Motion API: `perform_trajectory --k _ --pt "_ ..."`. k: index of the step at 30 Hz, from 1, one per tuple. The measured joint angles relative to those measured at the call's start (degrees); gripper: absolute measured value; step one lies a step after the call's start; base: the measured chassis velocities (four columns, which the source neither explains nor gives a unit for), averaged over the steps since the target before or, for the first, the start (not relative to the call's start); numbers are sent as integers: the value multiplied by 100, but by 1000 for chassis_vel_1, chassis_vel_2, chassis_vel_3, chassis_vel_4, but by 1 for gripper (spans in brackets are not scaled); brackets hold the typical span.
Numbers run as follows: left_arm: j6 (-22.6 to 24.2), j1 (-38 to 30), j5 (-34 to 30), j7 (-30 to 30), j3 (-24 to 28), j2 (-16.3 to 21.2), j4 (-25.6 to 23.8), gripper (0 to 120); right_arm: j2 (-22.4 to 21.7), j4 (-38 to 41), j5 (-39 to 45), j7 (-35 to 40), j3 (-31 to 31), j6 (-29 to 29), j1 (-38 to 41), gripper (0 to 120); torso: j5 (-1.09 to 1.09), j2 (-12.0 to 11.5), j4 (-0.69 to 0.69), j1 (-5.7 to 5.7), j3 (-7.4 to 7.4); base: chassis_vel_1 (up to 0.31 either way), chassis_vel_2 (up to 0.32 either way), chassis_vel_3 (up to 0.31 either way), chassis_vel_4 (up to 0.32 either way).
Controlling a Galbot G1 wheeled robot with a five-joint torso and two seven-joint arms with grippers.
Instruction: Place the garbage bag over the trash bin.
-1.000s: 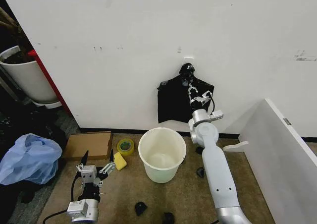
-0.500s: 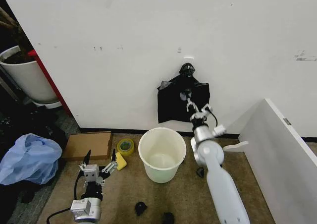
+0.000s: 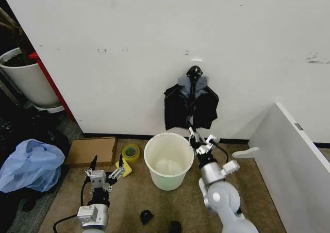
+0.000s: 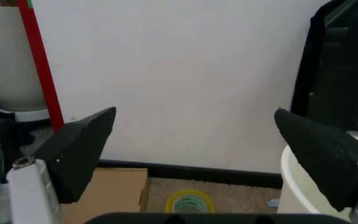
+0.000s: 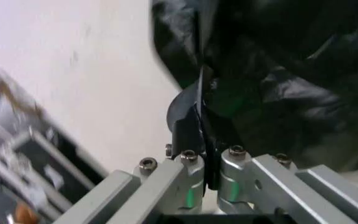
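The cream-white trash bin (image 3: 167, 161) stands open on the carpet below a matte black bundle (image 3: 178, 109) that hangs on the wall. A thin glossy strip of the garbage bag (image 3: 192, 120) runs down from the bundle's knob into my right gripper (image 3: 196, 136), just beyond the bin's far rim. The right wrist view shows the right gripper (image 5: 199, 126) shut on that black film (image 5: 197, 100), with the bundle (image 5: 291, 84) behind. My left gripper (image 3: 105, 172) hangs open low at the left; its pads (image 4: 82, 144) stand wide apart, and the bin's rim (image 4: 291, 186) lies beside them.
Flat cardboard (image 3: 93, 150), a yellow tape roll (image 3: 130, 151) and a yellow sponge (image 3: 125, 167) lie left of the bin. A pale blue bag (image 3: 28, 163) and a big white tub (image 3: 28, 81) are far left. A white panel (image 3: 294, 161) stands right. Small black bits (image 3: 147, 216) dot the floor.
My right gripper has drawn back and down from the knob on the wall to the bin's far rim, pulling a strip of black film out with it. The left gripper has barely shifted.
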Motion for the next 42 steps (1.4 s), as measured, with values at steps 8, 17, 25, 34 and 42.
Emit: perform_trajectory --k 8,17,25,34,42 --pt "-19 -50 -27 -10 8 5 43 100 -299 62 -801 102 -385 240 -453 0 1 0 0 0 1 0 0 0 0" --pt "-51 -52 -40 -21 3 2 75 100 -707 181 -1675 94 -596 625 -929 0 1 0 0 1 0 0 0 0 0" --pt "-63 -35 -21 -23 26 -14 86 100 -712 6 -2554 -60 -541 1129 -1193 0 1 0 0 0 1 0 0 0 0" --pt "-73 -18 -6 -23 30 -7 86 100 -730 -55 -2934 -122 -562 1373 -1339 0 1 0 0 1 1 0 0 0 0" --pt "-80 -2 17 -21 95 22 84 100 -734 -185 -3219 -195 -508 1657 -1474 0 0 0 0 1 1 0 0 0 0"
